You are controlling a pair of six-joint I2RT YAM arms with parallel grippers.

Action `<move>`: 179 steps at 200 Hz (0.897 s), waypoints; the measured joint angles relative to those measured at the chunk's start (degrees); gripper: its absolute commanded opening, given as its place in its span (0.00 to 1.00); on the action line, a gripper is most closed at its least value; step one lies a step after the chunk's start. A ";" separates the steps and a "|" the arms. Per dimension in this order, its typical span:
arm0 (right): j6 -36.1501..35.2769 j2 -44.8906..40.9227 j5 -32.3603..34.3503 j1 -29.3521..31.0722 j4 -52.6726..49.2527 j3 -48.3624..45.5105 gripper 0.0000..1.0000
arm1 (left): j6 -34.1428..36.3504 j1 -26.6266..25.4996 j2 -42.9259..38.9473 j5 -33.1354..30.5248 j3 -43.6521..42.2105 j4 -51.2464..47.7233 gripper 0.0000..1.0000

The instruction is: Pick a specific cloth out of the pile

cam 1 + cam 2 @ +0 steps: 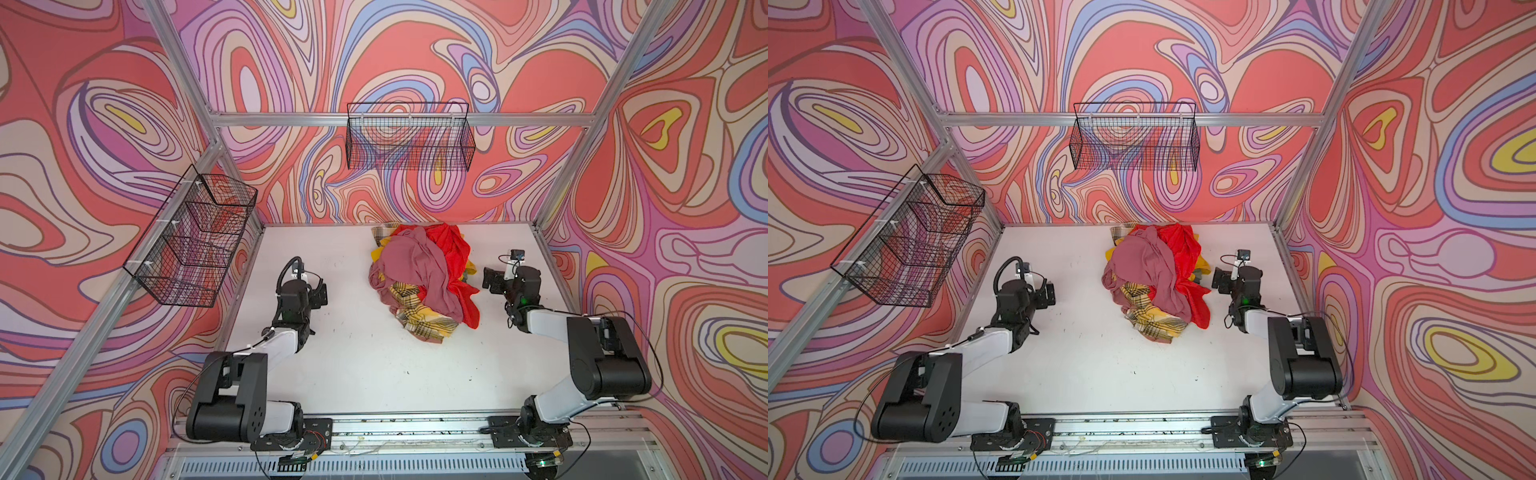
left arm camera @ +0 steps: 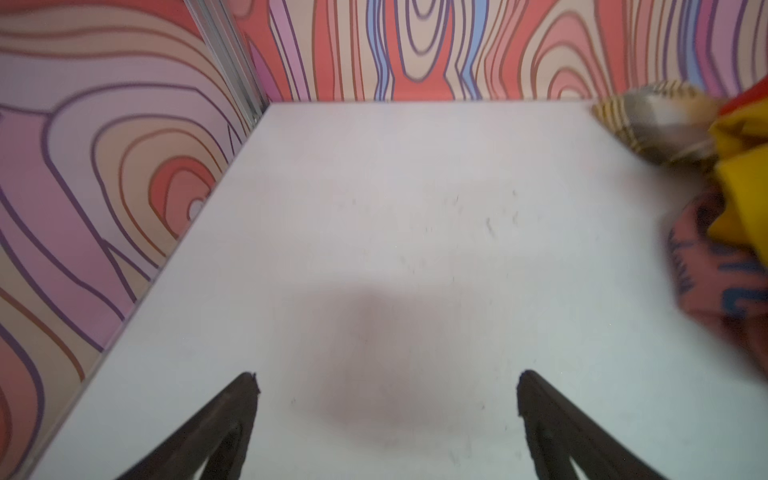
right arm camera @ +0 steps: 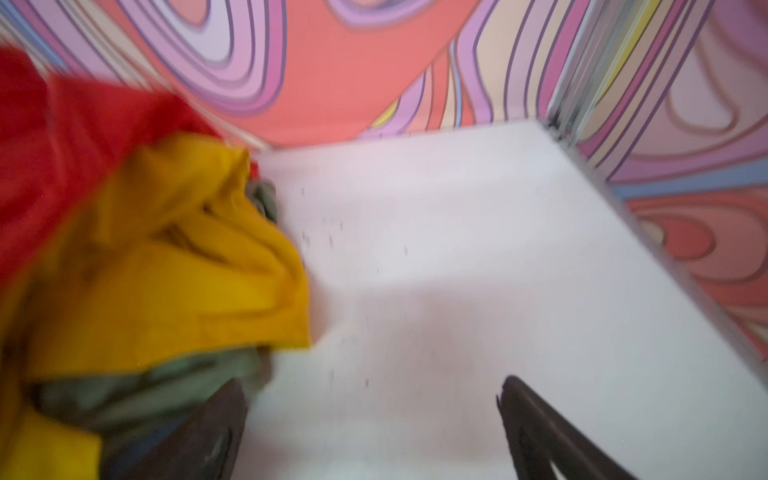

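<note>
Bright even light, both wrist views motion-blurred, soft shadows on white table [image 2: 415,187], wide-angle edge distortion

Apparently no legible text anywhere.

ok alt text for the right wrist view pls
Blurred close view: the open, empty right tool hangs over the white table, one dark finger at the edge of the pile. The pile shows a red cloth, a mustard yellow cloth and a grey-green cloth nearest the tool; a swirl-patterned wall stands behind.

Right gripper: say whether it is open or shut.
Open. The right gripper shows its fingers wide apart over the table, holding nothing.
</note>
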 measured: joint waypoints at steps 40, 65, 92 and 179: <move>3.45 -10.25 -1.77 -0.31 -12.94 6.73 0.93 | -8.70 -0.04 -11.91 5.33 7.02 -12.02 1.00; 5.64 -12.50 -7.85 -0.31 -18.95 8.92 0.83 | -14.56 -0.61 -15.21 9.20 3.06 -16.57 1.00; 7.06 -13.07 -13.70 1.36 -23.58 10.82 0.79 | -17.77 -1.11 -16.11 14.49 -1.51 -20.15 1.00; -5.03 -12.33 -6.12 28.57 -42.21 24.55 0.70 | -20.28 -1.33 -4.44 26.99 0.44 -21.38 1.00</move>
